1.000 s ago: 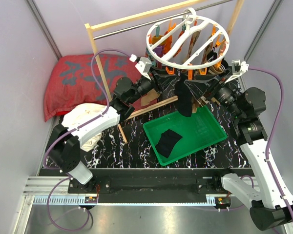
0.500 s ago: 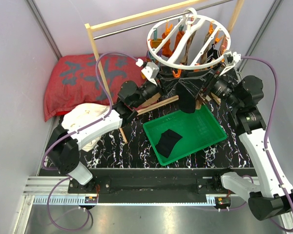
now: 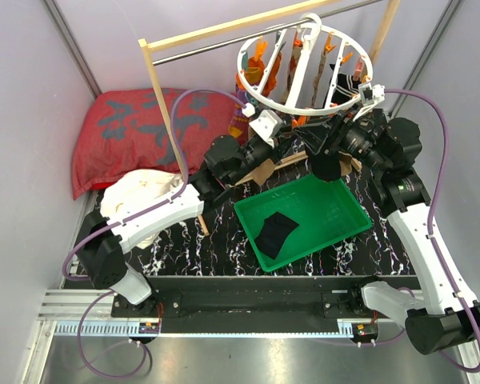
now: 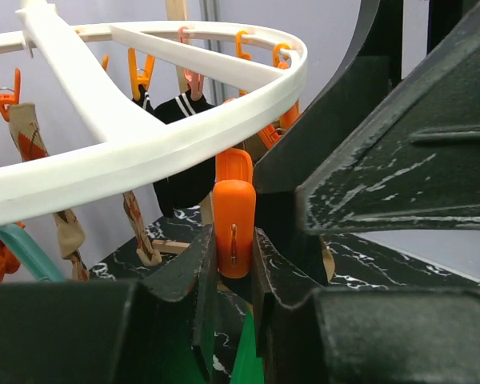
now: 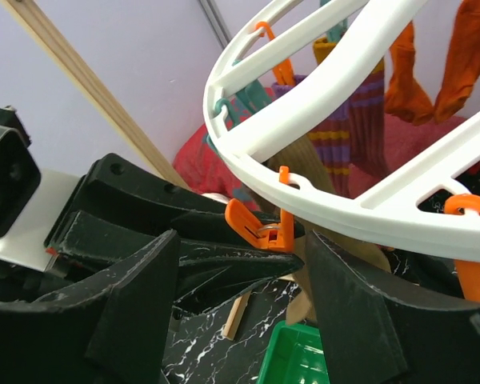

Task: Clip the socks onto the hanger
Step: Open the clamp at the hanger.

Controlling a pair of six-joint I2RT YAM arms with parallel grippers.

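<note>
The left gripper [image 4: 234,268] is clenched on an orange clip [image 4: 234,216] that hangs from the near rim of the hanger [image 4: 144,152]. Its two dark fingers press the clip's sides just under the white ring. The right gripper [image 5: 242,238] faces it from the other side with its fingers spread. Between them show that clip [image 5: 260,228] and the tip of the left gripper.

The hanger [image 3: 242,72] hangs tilted from the metal rod of a pale wooden frame [image 3: 154,88]. Clipped socks dangle from it: orange ones [image 5: 432,72], a purple-striped one [image 5: 360,120], a brown argyle one [image 4: 28,136] and a black one with white bands [image 4: 184,160]. In the top view a black sock [image 3: 324,164] hangs just below the two grippers; what holds it cannot be made out.

The grey marks on the red pillow [image 3: 128,128] cannot be read as letters.

The surface [image 3: 200,240] is black with white veining. It carries a green tray [image 3: 320,248] holding another black sock [image 3: 274,232], with a white cloth [image 3: 136,196] beside the pillow. Pale lilac walls close the sides. Both wrist views are largely blocked by gripper bodies.
</note>
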